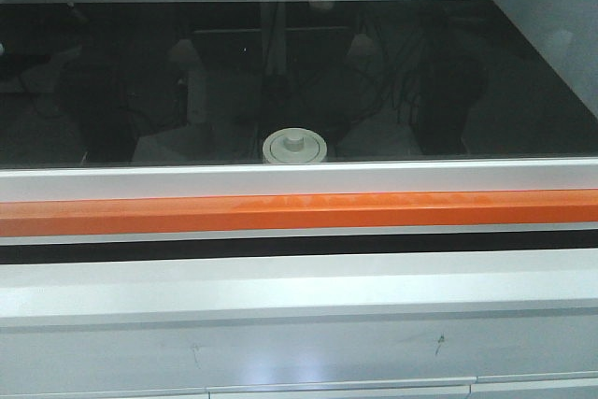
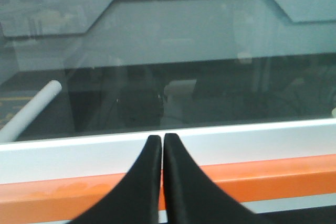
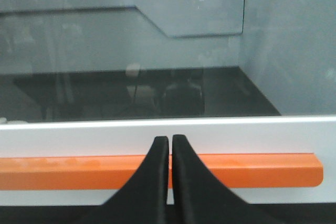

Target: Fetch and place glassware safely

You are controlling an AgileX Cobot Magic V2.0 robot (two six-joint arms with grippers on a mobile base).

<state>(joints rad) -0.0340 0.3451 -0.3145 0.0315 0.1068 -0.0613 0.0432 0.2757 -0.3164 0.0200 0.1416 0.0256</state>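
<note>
Left end effector [image 2: 161, 137] tips pressed together, right end effector [image 3: 170, 139] likewise closed on nothing, both before an orange bar [image 1: 299, 212], white rail [image 1: 420, 178] behind it, glass jar [image 1: 296, 146] just beyond, upright at the black desk's [image 1: 523, 91] front edge, centred, lid knob and axis pointing up

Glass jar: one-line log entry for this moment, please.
jar: lidded, on black worktop | left claw: shut, empty | right claw: shut, empty
</note>
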